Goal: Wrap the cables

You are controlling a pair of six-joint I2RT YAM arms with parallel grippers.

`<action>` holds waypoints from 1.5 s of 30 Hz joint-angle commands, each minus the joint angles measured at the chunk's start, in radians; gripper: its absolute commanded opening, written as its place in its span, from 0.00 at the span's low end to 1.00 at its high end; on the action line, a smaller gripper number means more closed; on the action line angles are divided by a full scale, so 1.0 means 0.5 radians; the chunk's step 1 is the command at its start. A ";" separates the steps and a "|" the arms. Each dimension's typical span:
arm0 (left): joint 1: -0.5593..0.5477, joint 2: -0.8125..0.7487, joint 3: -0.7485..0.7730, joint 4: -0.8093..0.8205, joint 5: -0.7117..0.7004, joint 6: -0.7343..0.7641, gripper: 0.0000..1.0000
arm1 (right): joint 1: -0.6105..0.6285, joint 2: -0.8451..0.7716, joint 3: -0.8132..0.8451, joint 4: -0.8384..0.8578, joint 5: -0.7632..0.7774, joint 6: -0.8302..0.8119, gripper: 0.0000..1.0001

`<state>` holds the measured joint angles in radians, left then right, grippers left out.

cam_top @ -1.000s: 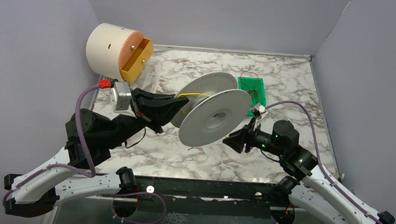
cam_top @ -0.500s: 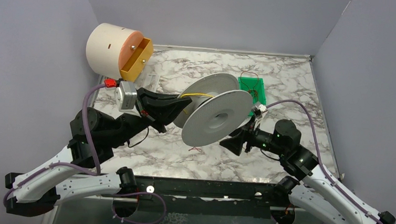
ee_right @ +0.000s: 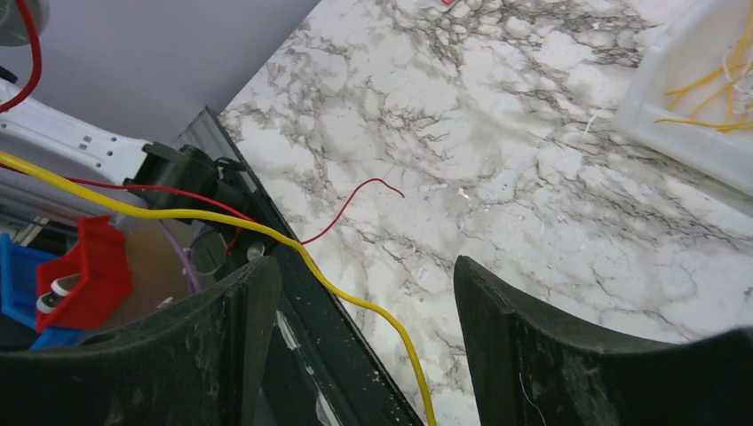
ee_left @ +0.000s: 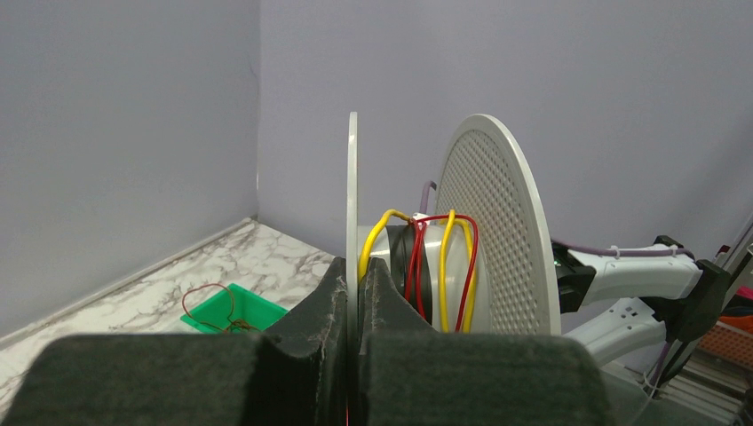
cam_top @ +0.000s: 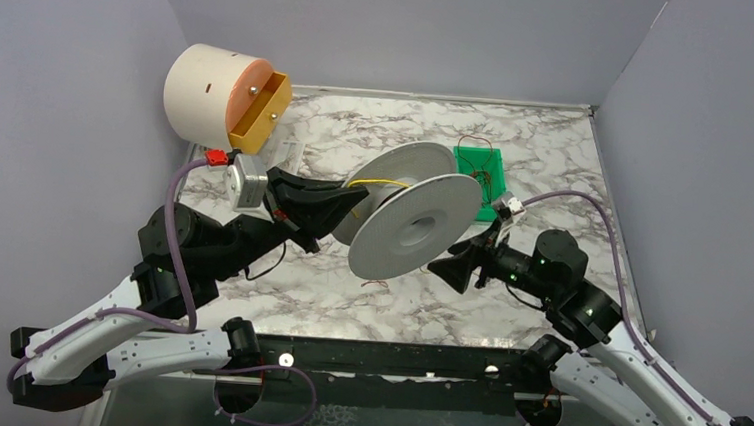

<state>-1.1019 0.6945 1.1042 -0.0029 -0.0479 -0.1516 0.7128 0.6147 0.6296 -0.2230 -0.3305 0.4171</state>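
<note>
Winding is in hand: left gripper (ee_left: 358,288) pinches one flange (ee_left: 352,177) of the spool (cam_top: 414,226), which appears lifted off the table (cam_top: 557,155). Yellow and red cables (ee_left: 437,266) loop the hub. Right gripper (ee_right: 364,302) is spread, and a yellow cable (ee_right: 382,311) passes loose between its fingers. The next move is probably to close on it and lay another turn.

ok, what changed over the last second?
Left gripper, shut on the spool flange, nudged it slightly right. Right arm rose slightly; right gripper open, yellow cable running between its fingers. Green tray and drawer box unmoved.
</note>
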 commanded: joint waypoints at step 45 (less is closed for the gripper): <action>-0.009 -0.054 0.092 0.145 -0.374 -0.006 0.00 | -0.005 0.046 0.105 -0.559 0.143 -0.062 0.01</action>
<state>-1.1019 0.6704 1.1210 -0.0505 -0.0853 -0.1318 0.7128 0.6209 0.6857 -0.5003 -0.2039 0.3660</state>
